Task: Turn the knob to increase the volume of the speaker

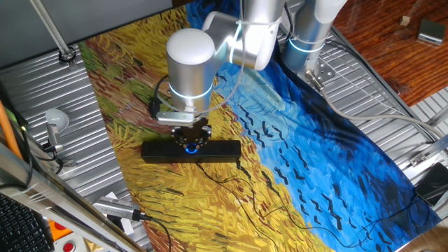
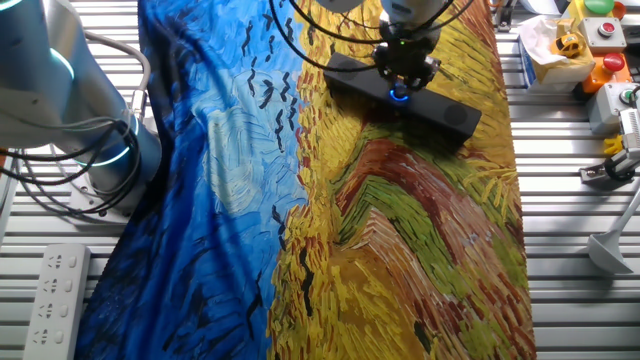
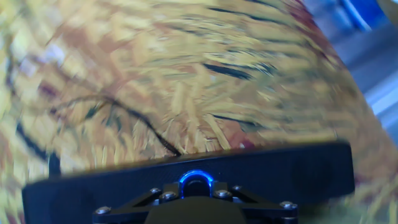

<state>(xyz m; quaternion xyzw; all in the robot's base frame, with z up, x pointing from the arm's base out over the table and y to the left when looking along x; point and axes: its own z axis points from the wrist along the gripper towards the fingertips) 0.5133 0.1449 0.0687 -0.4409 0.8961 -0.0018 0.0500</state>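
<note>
Sitting between the fingers [image 1: 191,139], the knob [image 3: 196,182] glows blue.

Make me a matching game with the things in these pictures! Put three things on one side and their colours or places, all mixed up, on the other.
Things:
1. knob
2. speaker
3. gripper

Descriptions:
A. long black bar lying on the painted cloth
B. right at the middle of the bar, down on the dial
C. round, with a glowing blue ring

Pairs: 1-C, 2-A, 3-B
</note>
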